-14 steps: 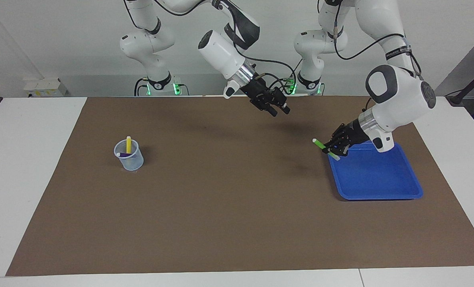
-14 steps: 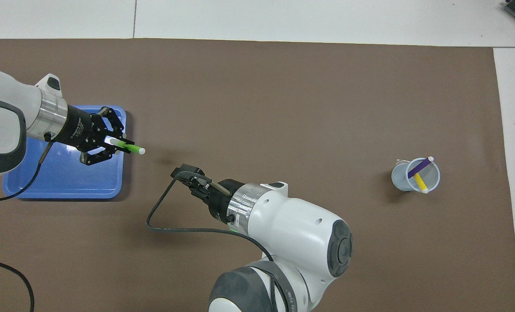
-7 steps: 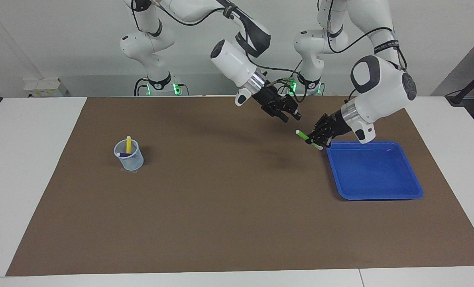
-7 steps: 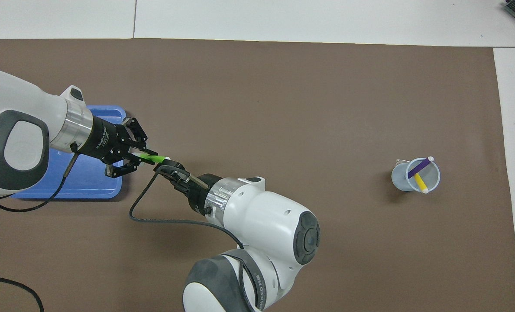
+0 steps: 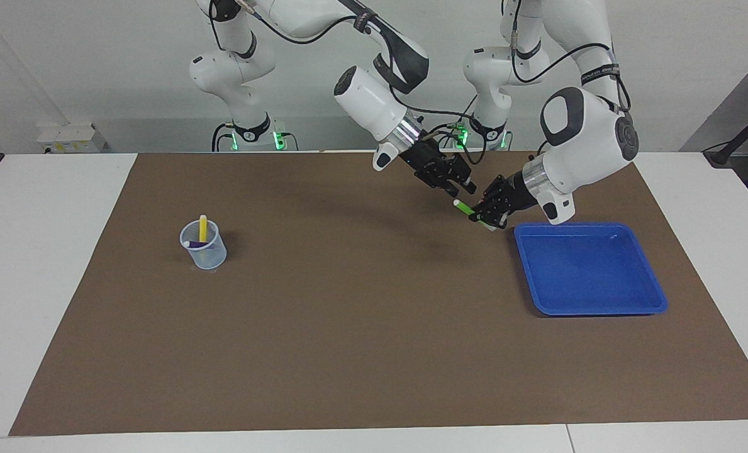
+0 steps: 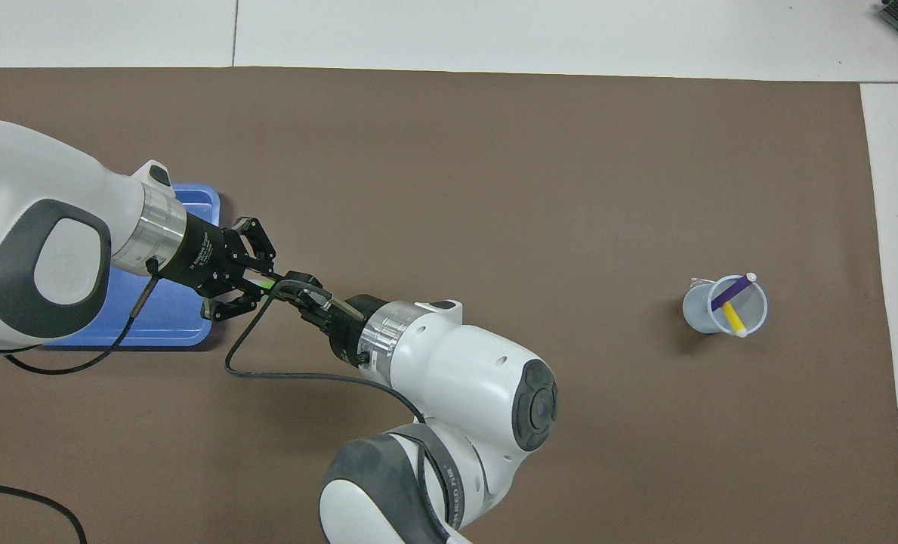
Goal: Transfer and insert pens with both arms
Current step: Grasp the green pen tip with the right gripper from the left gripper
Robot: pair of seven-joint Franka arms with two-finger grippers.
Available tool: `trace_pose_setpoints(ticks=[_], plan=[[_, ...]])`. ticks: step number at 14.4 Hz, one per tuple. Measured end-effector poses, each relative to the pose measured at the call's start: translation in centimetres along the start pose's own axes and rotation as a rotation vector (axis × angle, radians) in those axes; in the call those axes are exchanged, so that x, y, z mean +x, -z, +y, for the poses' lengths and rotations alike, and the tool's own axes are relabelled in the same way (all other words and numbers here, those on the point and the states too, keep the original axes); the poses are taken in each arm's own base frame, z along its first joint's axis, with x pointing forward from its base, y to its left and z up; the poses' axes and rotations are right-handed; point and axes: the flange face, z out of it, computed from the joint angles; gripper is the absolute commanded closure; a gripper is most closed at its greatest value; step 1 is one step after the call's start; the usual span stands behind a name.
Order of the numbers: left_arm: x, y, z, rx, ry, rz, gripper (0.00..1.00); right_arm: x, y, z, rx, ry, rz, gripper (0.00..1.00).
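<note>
My left gripper is shut on the bright green pen and holds it nearly level above the brown mat, beside the blue tray's corner. The pen's pale free end points at my right gripper, which is open, with its fingertips just at that end. In the overhead view the right gripper covers the free end of the green pen, next to the left gripper. The yellow pen and the purple pen stand in a clear cup.
The blue tray holds nothing and lies toward the left arm's end of the table. The cup stands toward the right arm's end. A brown mat covers the table's middle. Two small arm bases with green lights stand at the robots' edge.
My left gripper has carried the green pen up off the tray and toward the table's middle. My right gripper has swung over to meet the pen's free end.
</note>
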Motion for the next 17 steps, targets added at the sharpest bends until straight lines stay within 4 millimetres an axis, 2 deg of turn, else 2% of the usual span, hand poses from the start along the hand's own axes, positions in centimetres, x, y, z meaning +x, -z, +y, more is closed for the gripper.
trace_pose_setpoints(ticks=[6, 12, 14, 16, 17], plan=[[-0.32, 0.17, -0.36, 0.015, -0.004, -0.005, 1.00, 0.68, -0.62, 0.51, -0.010, 0.029, 0.002, 0.59], [-0.43, 0.22, -0.50, 0.022, -0.005, -0.007, 1.00, 0.69, -0.63, 0.50, -0.010, 0.030, 0.002, 0.64], [-0.45, 0.22, -0.53, 0.023, -0.005, -0.008, 1.00, 0.71, -0.67, 0.54, -0.010, 0.029, 0.002, 0.79], [-0.22, 0.52, -0.56, 0.017, -0.001, -0.007, 1.00, 0.76, -0.87, 0.90, -0.018, 0.028, 0.002, 1.00], [-0.14, 0.58, -0.58, 0.016, 0.001, -0.007, 1.00, 0.75, -0.92, 0.93, -0.018, 0.028, 0.001, 1.00]])
